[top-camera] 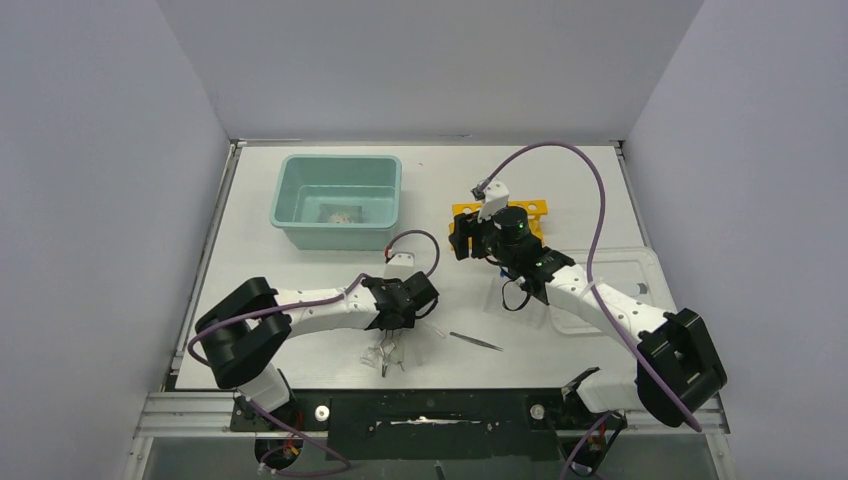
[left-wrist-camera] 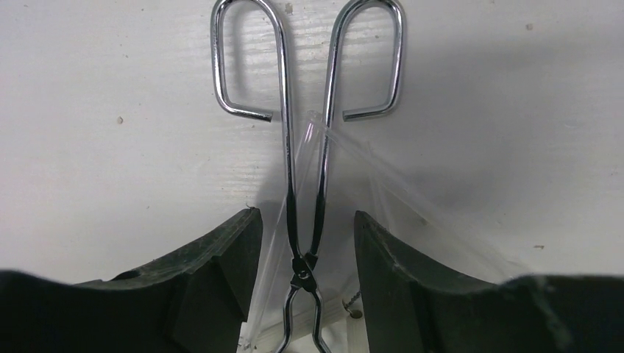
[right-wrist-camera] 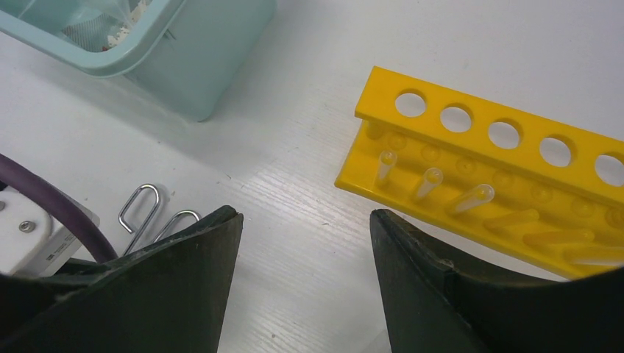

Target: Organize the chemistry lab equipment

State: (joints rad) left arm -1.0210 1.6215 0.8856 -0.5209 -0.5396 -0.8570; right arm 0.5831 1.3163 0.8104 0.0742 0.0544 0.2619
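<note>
Early going: left gripper (left-wrist-camera: 305,243) spread astride the forceps (left-wrist-camera: 288,169), not yet gripping; right gripper (right-wrist-camera: 305,220) gapes empty. Tweezers (top-camera: 476,341) lie loose lower centre; teal tub (top-camera: 335,238) upper left holds little.

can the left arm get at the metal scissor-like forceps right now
Probably yes: the open left pincer straddles the metal scissor-like forceps; a clear plastic dropper crosses them and might get caught.

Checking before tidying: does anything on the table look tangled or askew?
Yes. The metal forceps lie crossed over clear plastic droppers near the front edge, overlapping, so lifting one may drag the others. Beside them, thin tweezers lie loose.
</note>
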